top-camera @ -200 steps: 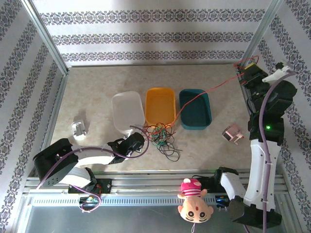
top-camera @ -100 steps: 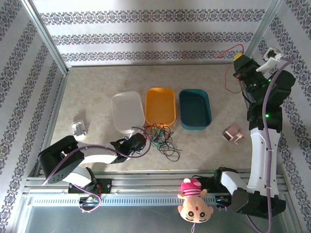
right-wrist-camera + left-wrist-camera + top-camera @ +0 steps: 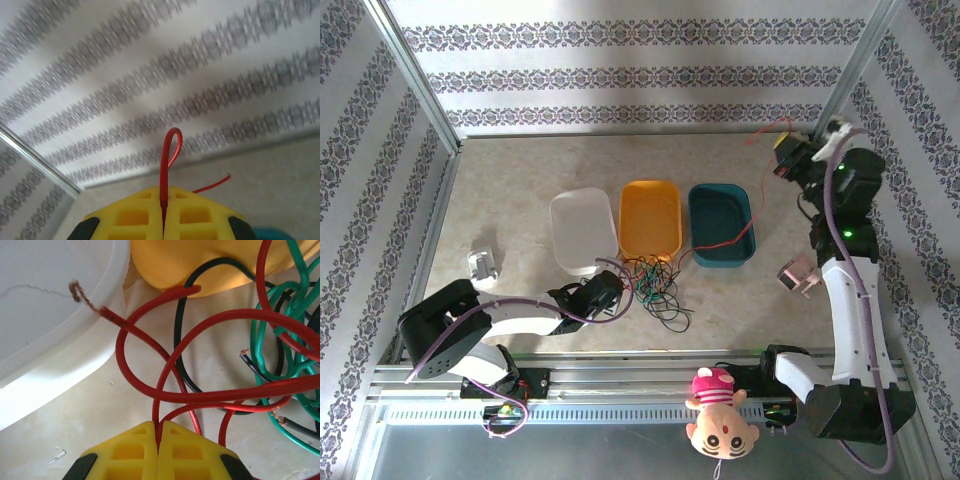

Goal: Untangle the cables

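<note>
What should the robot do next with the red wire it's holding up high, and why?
Probably lower the right gripper toward the teal bin and let go there. It is shut on a red wire that trails across that bin, while the left gripper pinches the tangle in place.

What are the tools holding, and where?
Left tool pinches a red cable in the tangle; right tool pinches a red wire near its hooked end.
</note>
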You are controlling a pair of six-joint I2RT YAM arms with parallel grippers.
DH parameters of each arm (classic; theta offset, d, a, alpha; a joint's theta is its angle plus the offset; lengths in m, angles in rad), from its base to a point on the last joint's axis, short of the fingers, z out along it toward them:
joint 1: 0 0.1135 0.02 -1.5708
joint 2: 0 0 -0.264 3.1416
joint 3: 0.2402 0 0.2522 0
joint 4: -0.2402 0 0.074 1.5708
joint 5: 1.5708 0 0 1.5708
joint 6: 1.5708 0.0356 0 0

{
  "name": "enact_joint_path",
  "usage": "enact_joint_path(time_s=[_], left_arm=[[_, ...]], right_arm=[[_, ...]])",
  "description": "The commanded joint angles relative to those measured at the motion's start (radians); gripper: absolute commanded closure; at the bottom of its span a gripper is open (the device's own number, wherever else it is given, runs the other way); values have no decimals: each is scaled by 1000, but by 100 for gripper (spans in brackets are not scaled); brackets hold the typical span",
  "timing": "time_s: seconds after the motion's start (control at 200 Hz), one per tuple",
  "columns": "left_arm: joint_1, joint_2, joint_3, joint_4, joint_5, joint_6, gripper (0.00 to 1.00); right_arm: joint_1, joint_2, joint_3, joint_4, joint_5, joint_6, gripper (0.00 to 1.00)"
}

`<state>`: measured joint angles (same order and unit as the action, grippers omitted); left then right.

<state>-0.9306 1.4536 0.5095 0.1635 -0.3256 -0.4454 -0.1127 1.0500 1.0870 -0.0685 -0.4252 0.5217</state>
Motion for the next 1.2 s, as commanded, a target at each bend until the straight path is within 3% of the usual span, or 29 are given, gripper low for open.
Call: enact_joint_path(time_s=[0.0, 0.345, 0.535, 0.68, 1.194], left_arm=[[-24, -26, 10, -19, -3, 13, 100], [-25, 0, 31, -26, 0, 14, 100], [-27, 14, 45, -35, -1, 12, 100], [-28, 20, 56, -50, 2, 17, 100], [-34, 13, 66, -79, 7, 17, 100]], right_arm=[[52, -10, -112, 23, 57, -24, 100], [107, 35, -199, 11, 112, -7, 100], [194, 103, -232, -20, 288, -21, 100], [215, 201, -239, -32, 377, 61, 100], [244, 609, -102, -51, 333, 140, 100]])
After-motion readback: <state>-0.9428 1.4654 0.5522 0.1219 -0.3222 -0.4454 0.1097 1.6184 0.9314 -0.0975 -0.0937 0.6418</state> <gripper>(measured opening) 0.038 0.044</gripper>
